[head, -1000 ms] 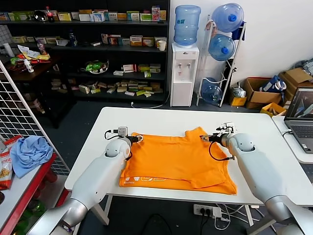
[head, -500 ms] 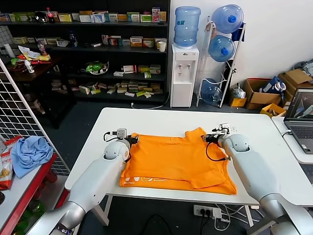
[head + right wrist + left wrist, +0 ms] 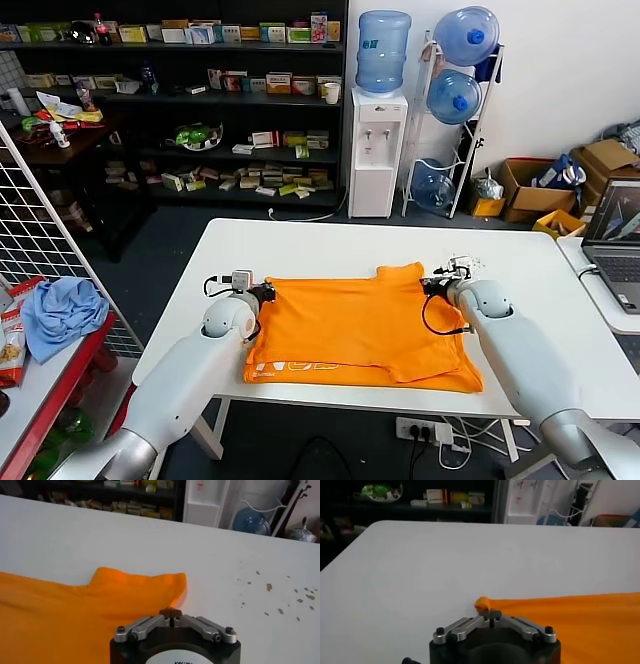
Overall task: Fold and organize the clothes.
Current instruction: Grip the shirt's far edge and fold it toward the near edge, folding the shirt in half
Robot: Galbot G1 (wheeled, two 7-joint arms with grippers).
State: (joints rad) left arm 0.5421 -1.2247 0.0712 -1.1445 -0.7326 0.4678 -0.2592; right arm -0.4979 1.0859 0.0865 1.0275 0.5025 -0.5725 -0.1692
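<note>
The clothes are one bright orange T-shirt [image 3: 360, 325], lying partly folded on the white table [image 3: 300, 245], with faint white lettering near its front hem. My left gripper [image 3: 268, 291] is at the shirt's far left corner. In the left wrist view that gripper [image 3: 491, 615] is shut, pinching the bunched orange corner [image 3: 483, 603]. My right gripper [image 3: 430, 286] is at the far right edge, beside the raised sleeve. In the right wrist view it [image 3: 171, 613] is shut on the shirt's edge [image 3: 150, 595].
A laptop [image 3: 615, 240] sits on a side table at the right. A light blue cloth [image 3: 60, 312] lies on a red shelf at the left, in front of a wire grid. A water dispenser [image 3: 377, 150] and shelves stand behind the table.
Both grippers have closed on the shirt's far corners. The left one has drawn slightly outward to the left, and the shirt's far edge now lies straighter.
</note>
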